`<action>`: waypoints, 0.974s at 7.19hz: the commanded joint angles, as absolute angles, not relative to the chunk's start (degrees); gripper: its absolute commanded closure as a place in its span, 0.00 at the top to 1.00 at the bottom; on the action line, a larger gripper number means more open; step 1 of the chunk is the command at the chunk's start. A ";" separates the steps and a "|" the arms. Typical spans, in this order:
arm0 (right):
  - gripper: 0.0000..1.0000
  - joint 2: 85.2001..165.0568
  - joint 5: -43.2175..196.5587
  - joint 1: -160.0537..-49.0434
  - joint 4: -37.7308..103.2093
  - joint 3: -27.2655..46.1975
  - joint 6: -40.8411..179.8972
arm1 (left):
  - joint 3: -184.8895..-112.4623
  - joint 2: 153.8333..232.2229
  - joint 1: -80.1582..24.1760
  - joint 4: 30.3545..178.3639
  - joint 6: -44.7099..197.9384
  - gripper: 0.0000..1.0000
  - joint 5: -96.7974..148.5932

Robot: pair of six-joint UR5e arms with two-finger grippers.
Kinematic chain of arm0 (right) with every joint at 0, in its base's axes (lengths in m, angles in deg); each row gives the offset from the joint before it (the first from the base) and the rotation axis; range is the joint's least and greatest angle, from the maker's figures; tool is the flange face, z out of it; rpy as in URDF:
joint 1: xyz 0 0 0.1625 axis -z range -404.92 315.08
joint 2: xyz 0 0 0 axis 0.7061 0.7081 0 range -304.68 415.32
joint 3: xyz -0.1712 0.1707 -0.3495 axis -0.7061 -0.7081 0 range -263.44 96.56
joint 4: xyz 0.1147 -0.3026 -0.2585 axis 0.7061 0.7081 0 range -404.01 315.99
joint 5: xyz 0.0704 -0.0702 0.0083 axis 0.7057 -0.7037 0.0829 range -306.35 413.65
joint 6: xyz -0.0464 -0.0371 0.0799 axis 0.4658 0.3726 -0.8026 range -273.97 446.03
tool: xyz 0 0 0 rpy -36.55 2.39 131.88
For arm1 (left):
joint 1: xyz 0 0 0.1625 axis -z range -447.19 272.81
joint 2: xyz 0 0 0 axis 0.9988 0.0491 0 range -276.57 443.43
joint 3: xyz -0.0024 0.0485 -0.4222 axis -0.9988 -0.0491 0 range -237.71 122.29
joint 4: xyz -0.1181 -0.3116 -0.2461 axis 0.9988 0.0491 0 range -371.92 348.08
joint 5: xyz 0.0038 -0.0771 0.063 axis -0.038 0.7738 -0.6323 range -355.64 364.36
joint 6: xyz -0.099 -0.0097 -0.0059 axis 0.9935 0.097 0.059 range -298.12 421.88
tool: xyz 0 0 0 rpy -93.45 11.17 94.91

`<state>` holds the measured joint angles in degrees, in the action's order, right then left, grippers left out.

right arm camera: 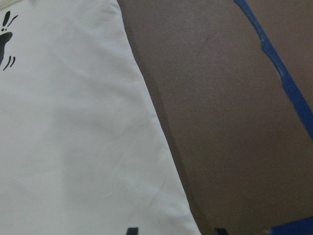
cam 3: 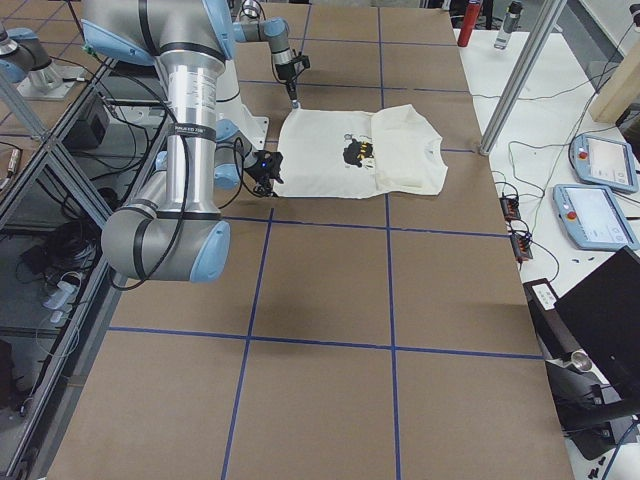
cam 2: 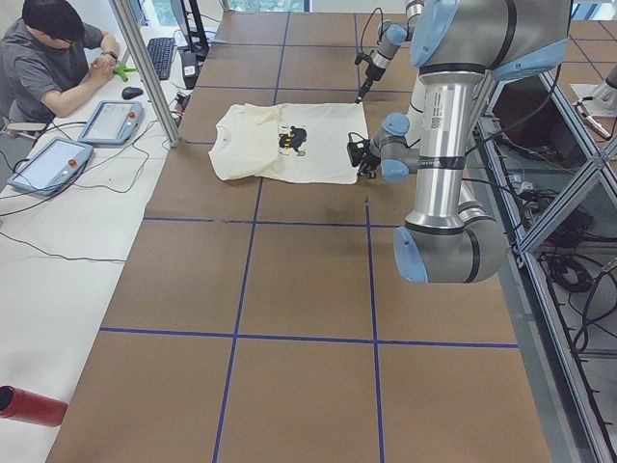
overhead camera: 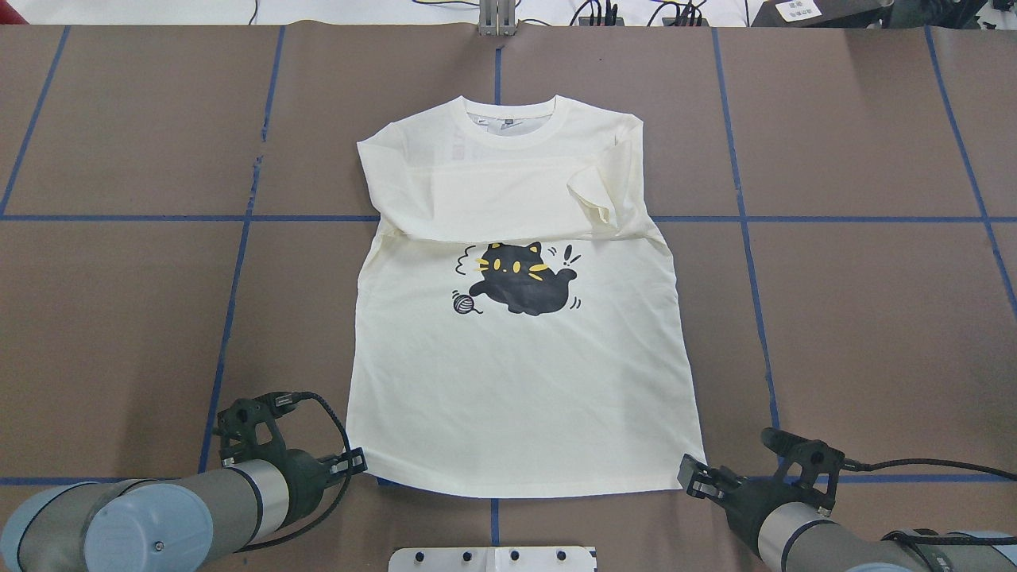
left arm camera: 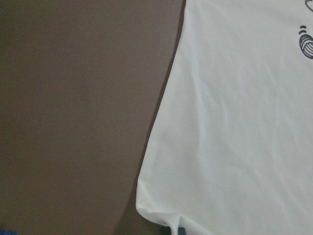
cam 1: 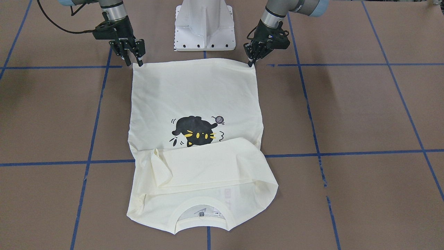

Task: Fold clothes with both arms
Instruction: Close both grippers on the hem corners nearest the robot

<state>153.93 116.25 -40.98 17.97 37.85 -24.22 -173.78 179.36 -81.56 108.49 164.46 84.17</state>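
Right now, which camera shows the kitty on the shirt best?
The overhead exterior view: the cat sits upright and large on the shirt. The front-facing view shows it upside down, its face partly under folded cloth. Both side views show it tiny. The wrist views miss most of it, catching only the yarn ball or the tail and marks.

The left arm [cam 1: 274, 15] reaches down at upper right, its left pincer [cam 1: 250, 63] closed (fingertips together). The right arm [cam 1: 112, 10] is at upper left, right pincer [cam 1: 134, 63] spread apart.

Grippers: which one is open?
The right gripper, fingers spread astride its T-shirt hem corner; the left gripper has fingertips closed on the other corner.
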 commanded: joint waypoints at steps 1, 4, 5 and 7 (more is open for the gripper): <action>0.59 153.85 116.23 -40.44 18.04 37.76 -24.27 | -173.72 179.32 -81.47 108.49 164.45 0.00 84.17; 0.59 153.85 116.14 -39.91 18.83 37.59 -24.27 | -173.81 179.32 -81.47 108.49 164.45 0.00 84.17; 0.59 153.85 116.14 -39.82 18.83 37.32 -24.27 | -173.81 179.24 -81.47 108.40 164.45 0.00 84.17; 0.55 153.85 116.14 -39.73 18.83 36.79 -24.27 | -173.81 179.32 -81.47 108.40 164.37 0.00 84.17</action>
